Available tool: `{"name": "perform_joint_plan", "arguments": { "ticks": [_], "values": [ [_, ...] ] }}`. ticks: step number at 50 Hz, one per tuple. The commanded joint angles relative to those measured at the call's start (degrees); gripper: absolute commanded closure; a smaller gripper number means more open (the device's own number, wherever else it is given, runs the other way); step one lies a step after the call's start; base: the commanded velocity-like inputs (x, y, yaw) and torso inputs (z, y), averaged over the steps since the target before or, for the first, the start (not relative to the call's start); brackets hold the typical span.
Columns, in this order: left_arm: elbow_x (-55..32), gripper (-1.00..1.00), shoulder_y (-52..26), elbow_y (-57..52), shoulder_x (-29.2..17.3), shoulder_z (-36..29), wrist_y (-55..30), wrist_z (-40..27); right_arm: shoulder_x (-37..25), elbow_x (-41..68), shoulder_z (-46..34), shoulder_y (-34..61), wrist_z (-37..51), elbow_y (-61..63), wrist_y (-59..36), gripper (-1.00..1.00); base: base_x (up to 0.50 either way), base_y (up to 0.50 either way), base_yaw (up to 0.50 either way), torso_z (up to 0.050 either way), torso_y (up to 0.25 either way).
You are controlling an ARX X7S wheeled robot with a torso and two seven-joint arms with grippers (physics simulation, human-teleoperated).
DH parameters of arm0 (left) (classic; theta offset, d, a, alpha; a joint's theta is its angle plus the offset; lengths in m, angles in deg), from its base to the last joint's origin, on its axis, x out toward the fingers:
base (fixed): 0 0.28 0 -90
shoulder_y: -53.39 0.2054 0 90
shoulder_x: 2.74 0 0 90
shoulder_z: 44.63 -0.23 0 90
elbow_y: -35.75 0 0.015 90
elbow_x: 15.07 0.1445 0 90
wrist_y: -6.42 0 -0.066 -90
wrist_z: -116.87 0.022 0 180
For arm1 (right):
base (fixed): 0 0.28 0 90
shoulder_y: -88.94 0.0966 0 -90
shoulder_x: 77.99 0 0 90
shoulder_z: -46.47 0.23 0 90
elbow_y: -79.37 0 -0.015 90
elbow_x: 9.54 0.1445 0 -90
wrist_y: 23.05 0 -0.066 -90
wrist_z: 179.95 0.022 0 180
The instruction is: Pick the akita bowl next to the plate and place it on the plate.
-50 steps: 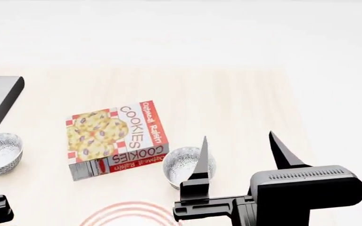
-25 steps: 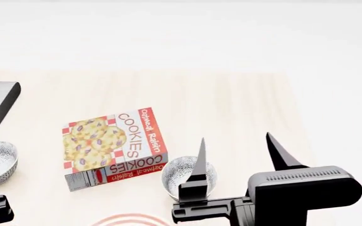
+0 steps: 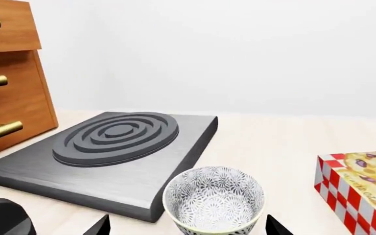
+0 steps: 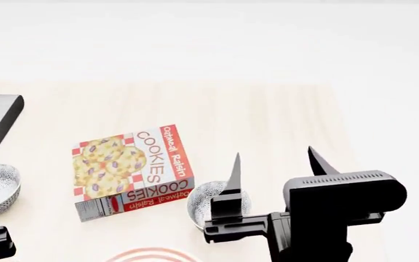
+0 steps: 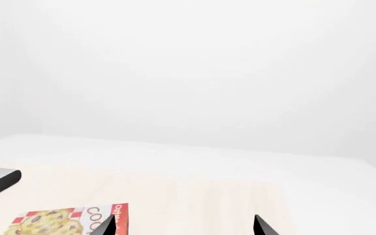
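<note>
Over akita bowl [image 4: 211, 203]: right pincer [image 4: 275, 164] wide, empty.

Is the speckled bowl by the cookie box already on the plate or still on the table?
Still on the table. The akita bowl sits upright beside the cookie box, apart from the plate near the head view's bottom edge.

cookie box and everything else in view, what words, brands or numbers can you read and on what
"COOKIES" on the cookie box top, along its white panel.
"Oatmeal Raisin" beside it on the red strip.
"COOKIES" and "Oatmeal Raisin" again on the box's front side, upside down from the head view.
Small print on the grey side panel: too small to read.
Bowls, plate, burner: no text.
</note>
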Motion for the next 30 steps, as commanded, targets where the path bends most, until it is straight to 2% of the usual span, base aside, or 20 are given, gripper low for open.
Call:
{"name": "perform_joint_plan", "arguments": {
  "ticks": [1, 16, 30],
  "values": [
    [-0.23, -1.00, 0.11, -0.39, -0.17, -0.16, -0.30, -0.18, 0.06, 1.69, -0.92, 8.79, -1.37, -9.26, -6.42, -1.00, 0.00, 0.00, 0.00, 0.000, 0.000],
    [-0.37, -1.00, 0.00, 0.08, -0.31, -0.44, -0.02, -0.35, 2.80, 2.28, -2.64, 22.14, -3.85, -31.18, -11.04, -1.00, 0.00, 0.00, 0.00, 0.000, 0.000],
    [-0.43, -1.00, -0.11, 0.27, -0.42, -0.79, 0.18, -0.50, 5.65, 0.44, -4.49, 34.93, -6.61, -54.68, -8.40, -1.00, 0.00, 0.00, 0.00, 0.000, 0.000]
  ]
}}
